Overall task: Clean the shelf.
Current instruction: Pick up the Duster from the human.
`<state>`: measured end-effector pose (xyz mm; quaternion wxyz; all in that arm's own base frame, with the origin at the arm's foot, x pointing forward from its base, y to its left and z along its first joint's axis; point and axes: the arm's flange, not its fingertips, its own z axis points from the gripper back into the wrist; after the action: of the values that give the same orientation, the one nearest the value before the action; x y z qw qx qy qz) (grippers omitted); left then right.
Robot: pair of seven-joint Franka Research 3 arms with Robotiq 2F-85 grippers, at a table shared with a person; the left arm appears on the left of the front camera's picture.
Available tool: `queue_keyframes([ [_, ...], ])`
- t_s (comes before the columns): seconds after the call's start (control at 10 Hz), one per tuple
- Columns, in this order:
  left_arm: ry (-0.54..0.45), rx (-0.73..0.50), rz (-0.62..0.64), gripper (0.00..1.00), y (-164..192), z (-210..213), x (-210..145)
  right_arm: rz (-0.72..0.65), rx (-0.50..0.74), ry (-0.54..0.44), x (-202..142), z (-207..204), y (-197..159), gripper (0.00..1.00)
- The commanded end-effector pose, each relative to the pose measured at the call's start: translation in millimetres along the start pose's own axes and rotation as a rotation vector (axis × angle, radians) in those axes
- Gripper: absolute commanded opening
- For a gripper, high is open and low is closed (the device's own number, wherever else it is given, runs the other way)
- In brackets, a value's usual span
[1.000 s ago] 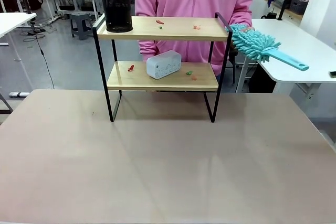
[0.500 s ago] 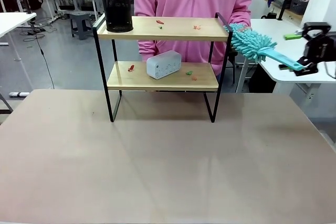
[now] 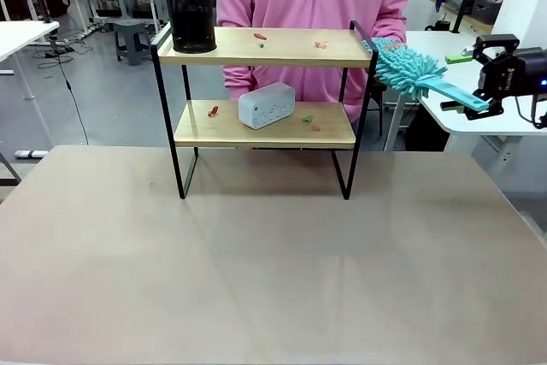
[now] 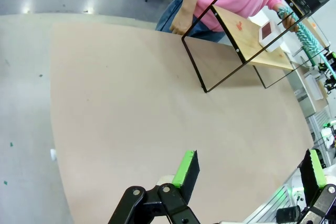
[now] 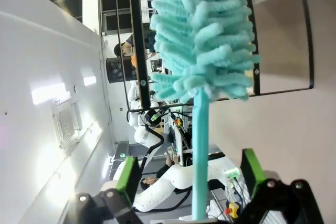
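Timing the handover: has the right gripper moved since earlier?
Yes: the right gripper came in from the right toward the shelf, straddling the duster handle.

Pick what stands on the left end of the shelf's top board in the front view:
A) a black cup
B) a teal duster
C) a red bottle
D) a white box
A: the black cup stands at the left end of the top board of the shelf, while the white box lies on the lower board.
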<state>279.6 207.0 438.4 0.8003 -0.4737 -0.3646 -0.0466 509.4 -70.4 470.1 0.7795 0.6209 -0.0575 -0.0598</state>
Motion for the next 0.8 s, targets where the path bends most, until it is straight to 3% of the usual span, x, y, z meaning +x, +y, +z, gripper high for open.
queue_keyframes([
  [0.0, -0.018, -0.012, -0.024, 1.0, 0.2, -0.3, 1.6, -0.025, -0.01, -0.001, 1.1, -2.4, 4.7, 1.0],
  [0.2, -0.018, -0.012, -0.024, 1.0, 0.2, -0.3, 1.6, -0.026, -0.023, -0.001, 1.2, -4.4, 4.7, 1.0],
  [0.3, -0.018, -0.012, -0.024, 1.0, 0.2, -0.3, 1.6, -0.029, -0.035, 0.001, 1.0, -4.8, 5.2, 0.43],
  [0.4, -0.018, -0.012, -0.024, 1.0, 0.2, -0.3, 1.6, -0.03, -0.034, -0.002, 0.8, -5.5, 6.3, 0.42],
  [0.5, -0.018, -0.012, -0.024, 1.0, 0.2, -0.3, 1.6, -0.028, -0.034, -0.003, 0.3, -6.2, 8.0, 0.0],
  [0.7, -0.018, -0.012, -0.024, 1.0, 0.2, -0.3, 1.6, -0.022, -0.039, 0.006, -1.0, -7.5, 9.5, 0.0],
])
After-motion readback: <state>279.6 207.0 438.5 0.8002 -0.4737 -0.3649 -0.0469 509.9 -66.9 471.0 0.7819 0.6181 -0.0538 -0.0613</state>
